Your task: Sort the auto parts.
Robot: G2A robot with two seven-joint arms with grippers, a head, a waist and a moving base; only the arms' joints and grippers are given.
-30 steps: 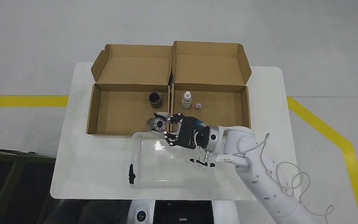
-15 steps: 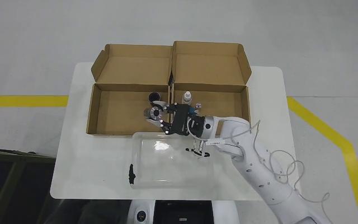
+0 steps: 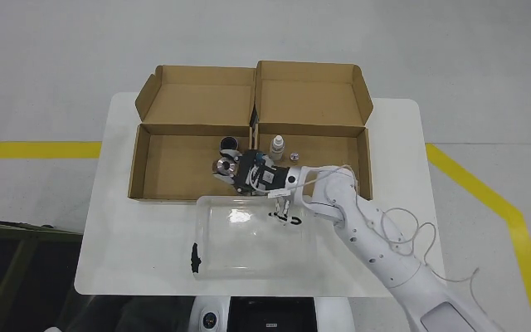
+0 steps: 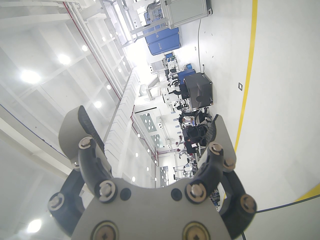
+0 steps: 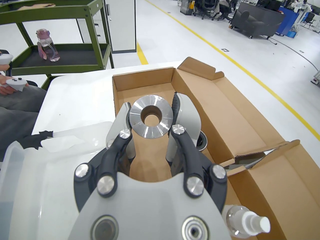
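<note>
My right gripper (image 3: pixel 226 169) (image 5: pixel 151 118) is shut on a shiny metal ring (image 5: pixel 151 120) with a round bore, holding it over the left cardboard box (image 3: pixel 166 170). In the top view the ring (image 3: pixel 221 168) hangs just in front of a dark cylindrical part (image 3: pixel 229 146) that stands on that box's floor. A small white spray bottle (image 3: pixel 276 148) (image 5: pixel 246 222) and a tiny part (image 3: pixel 294 154) sit in the right cardboard box (image 3: pixel 336 158). My left gripper (image 4: pixel 147 128) points about level across the hall, open, with nothing between its fingers.
A clear plastic bin (image 3: pixel 249 236) lies on the white table (image 3: pixel 124 224) in front of the boxes, with a small black piece (image 3: pixel 195 259) at its left edge. Both box lids stand open toward the back.
My right gripper has carried the metal ring from above the bin's back edge to the left and back, into the left box beside the dark cylinder.
</note>
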